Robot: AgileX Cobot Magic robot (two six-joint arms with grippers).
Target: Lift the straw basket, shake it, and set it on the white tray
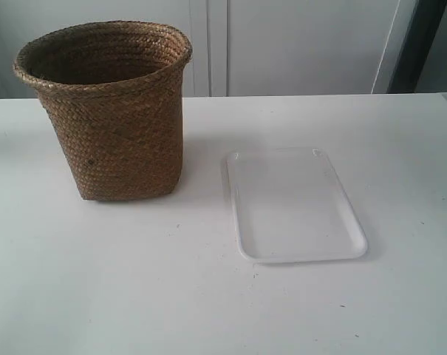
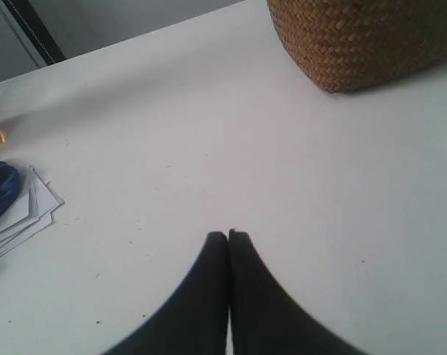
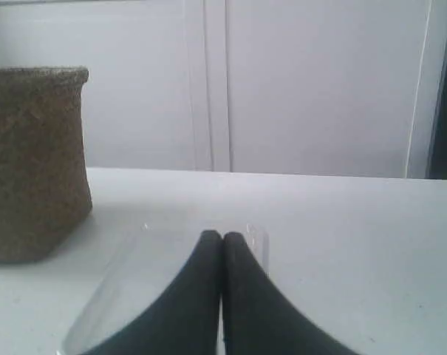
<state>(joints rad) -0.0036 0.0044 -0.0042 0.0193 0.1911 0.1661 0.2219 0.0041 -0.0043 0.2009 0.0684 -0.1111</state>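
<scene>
The brown woven straw basket stands upright on the white table, at the exterior view's left. Beside it, a little apart, lies the white tray, with nothing on it. No arm shows in the exterior view. In the left wrist view my left gripper is shut and holds nothing, low over bare table, with the basket's base well ahead of it. My right gripper is likewise shut and holds nothing; it hovers short of the tray, and the basket stands off to one side.
A stack of papers with a blue object on it lies near the table's edge in the left wrist view. White cabinet doors stand behind the table.
</scene>
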